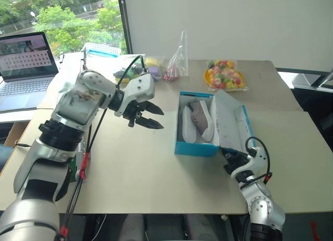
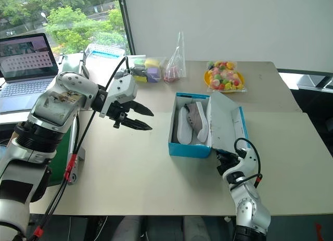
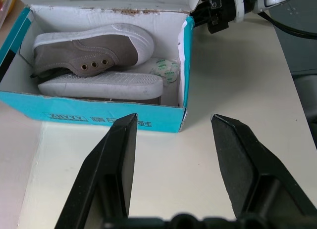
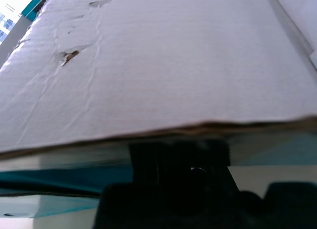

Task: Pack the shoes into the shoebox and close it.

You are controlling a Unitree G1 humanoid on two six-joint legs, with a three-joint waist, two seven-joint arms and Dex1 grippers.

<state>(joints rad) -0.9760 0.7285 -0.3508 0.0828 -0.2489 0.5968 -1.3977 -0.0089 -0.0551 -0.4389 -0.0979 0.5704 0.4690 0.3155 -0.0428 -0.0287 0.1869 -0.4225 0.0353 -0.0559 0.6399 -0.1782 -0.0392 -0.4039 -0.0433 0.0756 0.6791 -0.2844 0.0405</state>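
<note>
Both shoes (image 1: 196,121) already lay inside the shoebox (image 1: 195,147), which sat open near the middle of the table (image 1: 130,173), so the packing looked done and the closing step was in hand. From the head camera, the lid (image 1: 231,124) stood tilted up and outward on the box's right side. The left gripper (image 1: 147,116) hovered above the table, well apart from the box on its left, black fingers spread about halfway and holding nothing. The right gripper (image 1: 230,160) sat low at the near corner of the lid, just beside its lower edge; whether it touched the card I could not tell.

From the left wrist, the spread fingers (image 3: 116,169) pointed at the turquoise front wall, with the two grey sneakers side by side beyond it, one resting on its side showing its white sole.

From the right wrist, the white underside of the lid loomed right over the closed fingers, which gripped nothing.

To my eye, the next move called for the right gripper to get under that lid and push it up and over toward the left, while the left one steadied the box or caught the lid coming down.
</note>
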